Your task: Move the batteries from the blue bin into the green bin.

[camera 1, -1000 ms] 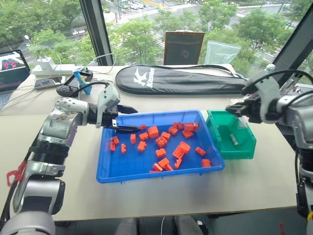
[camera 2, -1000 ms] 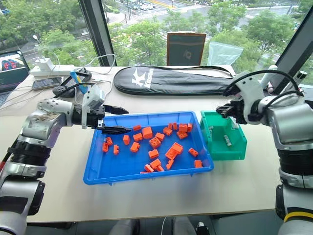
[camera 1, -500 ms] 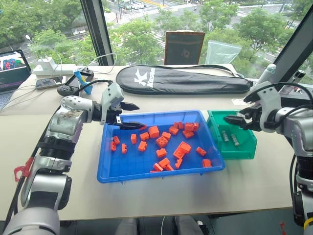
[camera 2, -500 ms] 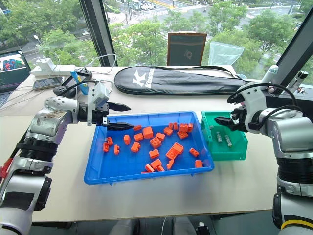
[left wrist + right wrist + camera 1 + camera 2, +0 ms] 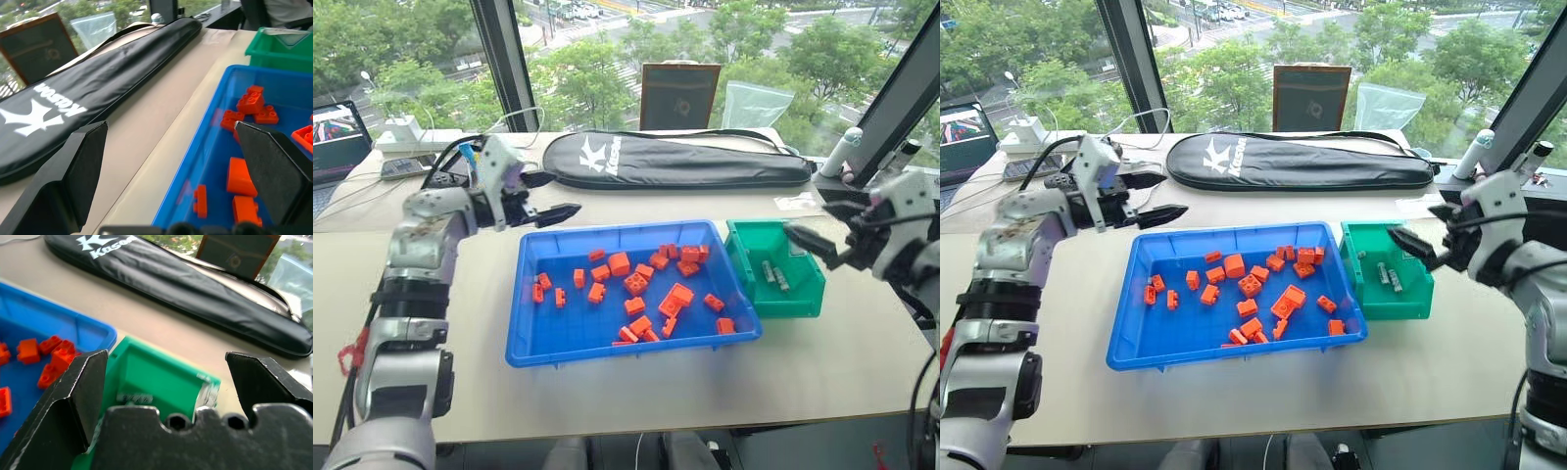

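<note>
Two grey batteries (image 5: pixel 767 271) (image 5: pixel 782 281) lie side by side on the floor of the green bin (image 5: pixel 800 303). This bin stands against the right end of the blue bin (image 5: pixel 521 304), which holds several orange bricks (image 5: pixel 635 284). My right gripper (image 5: pixel 819 227) is open and empty, hovering just right of the green bin's far corner; the right wrist view looks into the green bin (image 5: pixel 146 369) between its fingers (image 5: pixel 83 391). My left gripper (image 5: pixel 548 196) is open and empty over the table, beyond the blue bin's far left corner, with its fingers (image 5: pixel 80 166) spread wide.
A long black racket bag (image 5: pixel 675 159) lies across the table behind both bins. A laptop (image 5: pixel 337 132), a power strip (image 5: pixel 411 137) and cables sit at the far left. A brown board (image 5: pixel 679 95) and a plastic bag (image 5: pixel 759 103) lean at the window.
My right gripper opened over the green bin, a second battery now lies inside, and the gripper drew back to the right. My left gripper swung left, out of the blue bin's corner.
</note>
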Available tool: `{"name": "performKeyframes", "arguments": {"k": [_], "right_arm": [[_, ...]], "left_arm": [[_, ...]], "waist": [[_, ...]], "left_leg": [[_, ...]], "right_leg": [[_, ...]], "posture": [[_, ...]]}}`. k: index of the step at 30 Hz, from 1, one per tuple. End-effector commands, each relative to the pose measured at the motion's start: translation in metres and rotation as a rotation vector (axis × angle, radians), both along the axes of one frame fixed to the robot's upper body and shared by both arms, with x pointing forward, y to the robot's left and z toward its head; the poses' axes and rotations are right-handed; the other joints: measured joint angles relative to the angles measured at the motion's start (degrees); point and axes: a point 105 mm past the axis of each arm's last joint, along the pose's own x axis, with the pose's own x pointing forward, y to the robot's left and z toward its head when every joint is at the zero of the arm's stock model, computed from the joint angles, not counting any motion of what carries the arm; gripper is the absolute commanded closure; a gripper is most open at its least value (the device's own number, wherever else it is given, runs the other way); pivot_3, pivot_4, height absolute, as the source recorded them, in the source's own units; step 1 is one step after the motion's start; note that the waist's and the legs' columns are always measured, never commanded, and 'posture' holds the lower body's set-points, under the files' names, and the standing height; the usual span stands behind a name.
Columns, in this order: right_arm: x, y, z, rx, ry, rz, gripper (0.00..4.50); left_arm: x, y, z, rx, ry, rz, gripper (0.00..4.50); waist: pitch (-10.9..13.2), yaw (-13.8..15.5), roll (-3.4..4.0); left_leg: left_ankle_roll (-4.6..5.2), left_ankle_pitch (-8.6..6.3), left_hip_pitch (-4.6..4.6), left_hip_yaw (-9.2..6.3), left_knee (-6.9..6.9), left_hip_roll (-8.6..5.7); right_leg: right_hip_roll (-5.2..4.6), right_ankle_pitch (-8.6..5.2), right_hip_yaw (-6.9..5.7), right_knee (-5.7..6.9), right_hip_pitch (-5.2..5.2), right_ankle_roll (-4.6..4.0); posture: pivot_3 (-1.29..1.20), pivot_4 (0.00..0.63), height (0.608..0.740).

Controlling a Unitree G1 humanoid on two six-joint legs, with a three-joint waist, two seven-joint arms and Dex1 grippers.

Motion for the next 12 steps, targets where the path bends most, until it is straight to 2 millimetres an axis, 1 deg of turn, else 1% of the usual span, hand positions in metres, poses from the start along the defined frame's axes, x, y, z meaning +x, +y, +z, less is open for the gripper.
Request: {"name": "performKeyframes", "arguments": {"k": [1,4,7,10,12], "right_arm": [[-0.015,-0.006,0.018,0.031,-0.082,0.001,0.03],[-0.019,-0.011,0.008,0.059,-0.062,-0.016,0.03],[-0.017,-0.011,0.001,0.05,-0.046,-0.022,0.03],[-0.013,-0.011,-0.002,0.054,-0.049,-0.025,0.03],[-0.011,-0.011,-0.002,0.061,-0.055,-0.027,0.03]], "left_arm": [[-0.009,0.015,0.012,-0.043,-0.053,0.059,0.0],[-0.014,0.023,0.005,-0.084,-0.036,0.1,0.0],[-0.017,0.025,-0.001,-0.104,-0.012,0.11,0.0],[-0.021,0.025,-0.008,-0.088,0.015,0.104,0.0],[-0.024,0.028,-0.008,-0.102,0.028,0.102,0.0]], "waist": [[0.0,0.08,0.0],[0.0,0.07,0.0],[0.0,0.07,0.0],[0.0,0.07,0.0],[0.0,0.04,0.0]], "left_leg": [[0.0,0.0,0.01,0.0,0.0,0.0],[-0.01,0.0,0.1,-0.01,0.01,0.02],[-0.01,0.01,0.13,0.0,0.01,0.02],[-0.01,0.01,0.15,0.03,0.01,0.01],[-0.01,0.01,0.16,0.03,0.01,0.02]], "right_leg": [[-0.01,0.0,0.0,0.02,0.01,0.0],[0.01,0.0,0.01,0.04,0.11,0.0],[0.01,0.0,0.01,0.03,0.14,0.0],[0.01,0.01,0.02,0.04,0.14,0.01],[0.02,0.01,0.02,0.03,0.14,0.01]], "posture": [[0.0,0.15,0.74],[0.0,0.15,0.74],[0.0,0.15,0.74],[0.0,0.15,0.74],[0.0,0.15,0.74]]}}
